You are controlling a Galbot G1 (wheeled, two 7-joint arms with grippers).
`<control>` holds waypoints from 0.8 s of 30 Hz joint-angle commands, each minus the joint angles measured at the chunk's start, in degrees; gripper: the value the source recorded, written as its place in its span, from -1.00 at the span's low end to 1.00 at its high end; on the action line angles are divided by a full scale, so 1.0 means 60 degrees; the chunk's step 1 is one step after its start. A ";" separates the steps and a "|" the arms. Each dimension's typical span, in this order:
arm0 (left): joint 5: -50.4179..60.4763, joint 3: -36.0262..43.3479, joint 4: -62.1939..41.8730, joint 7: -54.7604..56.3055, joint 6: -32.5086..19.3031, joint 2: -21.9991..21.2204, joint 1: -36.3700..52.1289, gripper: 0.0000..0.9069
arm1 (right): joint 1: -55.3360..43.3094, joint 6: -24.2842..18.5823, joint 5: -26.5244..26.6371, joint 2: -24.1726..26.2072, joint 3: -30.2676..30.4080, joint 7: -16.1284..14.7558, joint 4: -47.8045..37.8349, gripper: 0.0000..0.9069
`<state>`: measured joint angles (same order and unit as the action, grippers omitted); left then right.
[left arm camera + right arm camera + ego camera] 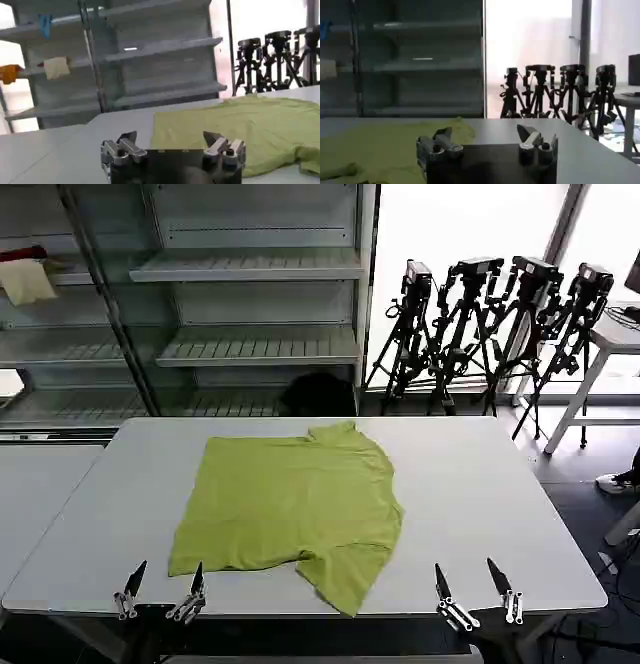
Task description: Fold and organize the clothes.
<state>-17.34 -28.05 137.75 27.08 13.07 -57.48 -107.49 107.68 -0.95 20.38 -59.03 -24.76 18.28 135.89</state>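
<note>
A lime-green T-shirt point(290, 506) lies on the white table point(480, 484), partly folded, with one sleeve flap reaching toward the front edge. No print shows on its upper side. My left gripper point(164, 580) hovers open at the table's front edge, just in front of the shirt's near left corner. In the left wrist view the left gripper point(171, 140) has the T-shirt point(240, 127) ahead of it. My right gripper point(470, 578) stands open at the front right, over bare table, well apart from the shirt. The right wrist view shows the right gripper point(484, 136) and the T-shirt point(380, 145).
Grey metal shelving point(250, 294) stands behind the table, with a pale cream cloth point(27, 281) on a left shelf. Several black camera tripods point(490, 324) stand at the back right. A second table point(30, 484) adjoins on the left. Bare tabletop lies right of the shirt.
</note>
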 commanded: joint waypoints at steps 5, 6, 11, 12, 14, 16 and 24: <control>-0.3533 -0.0439 -0.0105 -0.0279 0.3323 0.0978 0.1259 1.00 | -0.2177 0.5690 0.1347 0.0503 0.2996 0.0571 0.0546 1.00; -0.3573 -0.0536 -0.0232 -0.0422 0.3323 0.1001 0.1331 1.00 | -0.2265 0.5690 0.1162 0.0412 0.3136 0.0578 0.0366 1.00; -0.3975 -0.0642 -0.0583 -0.0472 0.3326 0.0992 0.1812 1.00 | -0.2585 0.5692 0.0930 0.0184 0.3798 0.0640 0.0205 1.00; -0.4020 -0.0643 -0.0682 -0.0462 0.3324 0.0990 0.1854 1.00 | -0.2635 0.5695 0.0852 0.0176 0.3942 0.0648 0.0205 1.00; -0.4181 -0.0662 -0.0822 -0.0459 0.3323 0.0968 0.1963 1.00 | -0.2689 0.5700 0.0395 0.0160 0.4090 0.0692 0.0156 1.00; -0.4354 -0.0713 -0.0986 -0.0463 0.3320 0.0936 0.2063 1.00 | -0.2692 0.5703 0.0286 0.0145 0.4160 0.0790 0.0128 1.00; -0.4896 -0.0969 -0.1324 -0.0452 0.3309 0.0792 0.2428 1.00 | -0.2888 0.5709 0.0004 0.0043 0.4317 0.0970 0.0070 1.00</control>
<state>-40.64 -32.39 132.75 24.89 30.79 -52.90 -96.36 93.14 29.61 23.07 -58.46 -3.69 22.88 137.02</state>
